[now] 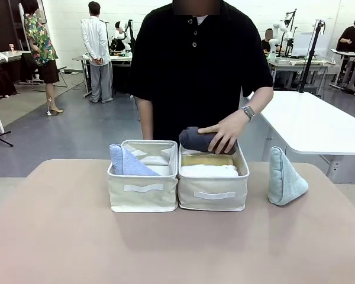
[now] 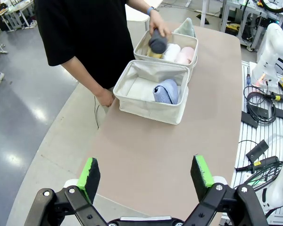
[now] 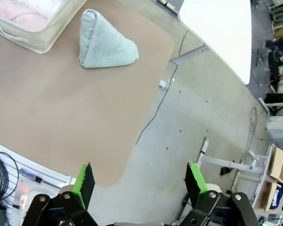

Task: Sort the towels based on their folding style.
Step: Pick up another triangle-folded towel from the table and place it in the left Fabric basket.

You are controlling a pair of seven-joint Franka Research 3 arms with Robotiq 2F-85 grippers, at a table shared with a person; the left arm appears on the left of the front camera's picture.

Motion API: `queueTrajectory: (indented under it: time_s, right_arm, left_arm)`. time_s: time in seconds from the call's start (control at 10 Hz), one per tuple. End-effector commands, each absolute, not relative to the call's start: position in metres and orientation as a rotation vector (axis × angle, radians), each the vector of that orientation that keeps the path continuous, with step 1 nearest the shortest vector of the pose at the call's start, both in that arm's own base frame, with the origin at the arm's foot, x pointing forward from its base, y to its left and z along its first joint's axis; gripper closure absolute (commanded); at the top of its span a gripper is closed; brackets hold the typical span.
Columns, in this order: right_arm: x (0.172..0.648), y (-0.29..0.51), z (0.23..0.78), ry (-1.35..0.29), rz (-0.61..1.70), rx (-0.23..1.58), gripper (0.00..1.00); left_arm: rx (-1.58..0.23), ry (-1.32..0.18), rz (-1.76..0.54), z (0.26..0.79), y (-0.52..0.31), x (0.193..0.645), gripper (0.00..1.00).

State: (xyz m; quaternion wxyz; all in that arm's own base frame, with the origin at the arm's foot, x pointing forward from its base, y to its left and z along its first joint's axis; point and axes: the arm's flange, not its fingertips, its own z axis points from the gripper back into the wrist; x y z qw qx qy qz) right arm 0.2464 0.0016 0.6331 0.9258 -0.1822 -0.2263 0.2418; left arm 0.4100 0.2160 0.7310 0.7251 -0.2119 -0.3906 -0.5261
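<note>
Centre frame, the person's hand grips the dark grey rolled terry towel over the right-hand cream fabric bin; our left gripper and right gripper gape empty.

Beige table with two bins and one loose towel

The matte beige table with rounded corners carries two cream fabric bins with white front handles, side by side and touching near its far edge. A pale mint terry towel folded into a cone stands upright on the bare top, near the bins on the robot's right.
</note>
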Motion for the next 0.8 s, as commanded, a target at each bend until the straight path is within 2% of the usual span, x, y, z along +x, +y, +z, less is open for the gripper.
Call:
queueTrajectory:
  time_s: [0.0,0.7]
  right_arm:
    - [0.2947,0.0420,0.6257,-0.410,0.523,-0.358,0.00]
    - [0.2970,0.0436,0.6234,-0.406,0.541,-0.357,0.00]
  left_arm:
    - [-0.469,-0.867,-1.160,0.7314,0.2153,0.4086,0.00]
    - [-0.469,-0.867,-1.160,0.7314,0.2153,0.4086,0.00]
